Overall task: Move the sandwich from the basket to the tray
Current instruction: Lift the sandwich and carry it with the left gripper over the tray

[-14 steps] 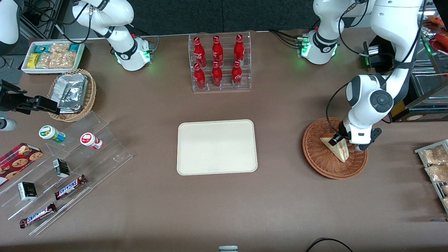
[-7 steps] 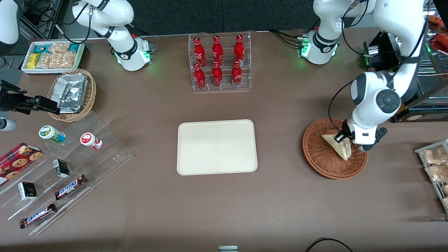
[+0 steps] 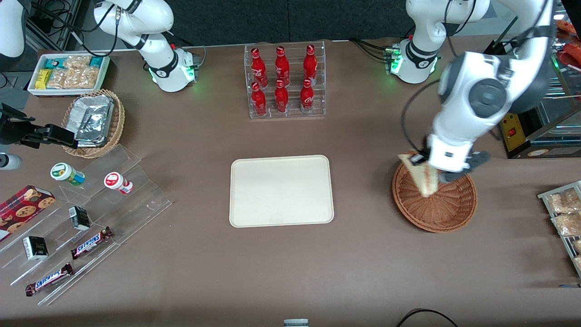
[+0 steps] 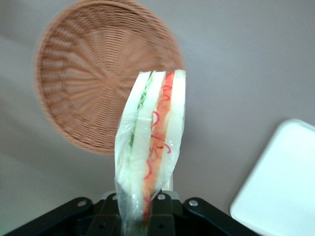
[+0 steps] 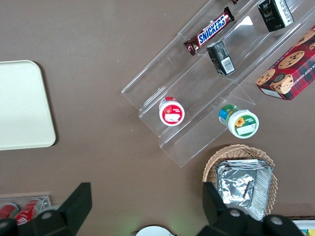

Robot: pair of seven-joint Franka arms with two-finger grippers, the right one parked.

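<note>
- My gripper (image 3: 420,160) hangs above the basket (image 3: 442,211), over the part of its rim at about 11 o'clock in the front view
- My fingers are closed tight on the sandwich (image 3: 420,175), pinching it at one end so the wedge sticks out from between them
- In the wrist view my gripper (image 4: 138,209) clamps the wrapped sandwich (image 4: 150,142) at its base; white bread layers show with green filling along one edge and red and orange filling along the other
- The sandwich is lifted clear of the basket (image 4: 93,83), whose woven floor shows bare below it in the wrist view
- In the front view the sandwich hangs tilted, its pale face toward the camera and its lower tip over the basket's interior
- The tray (image 3: 281,190) lies flat on the brown table (image 3: 363,272), well apart from the basket toward the parked arm's end, at about 9 o'clock from it in the front view
- A rounded corner of the tray (image 4: 280,191) shows in the wrist view, with bare table between it and the basket
- A clear rack of red bottles (image 3: 283,81) stands at about 12 o'clock from the tray, farther from the front camera
- A tan wicker basket of foil packets (image 3: 93,122) and a clear stepped stand with snack bars (image 3: 91,243) sit at the parked arm's end
</note>
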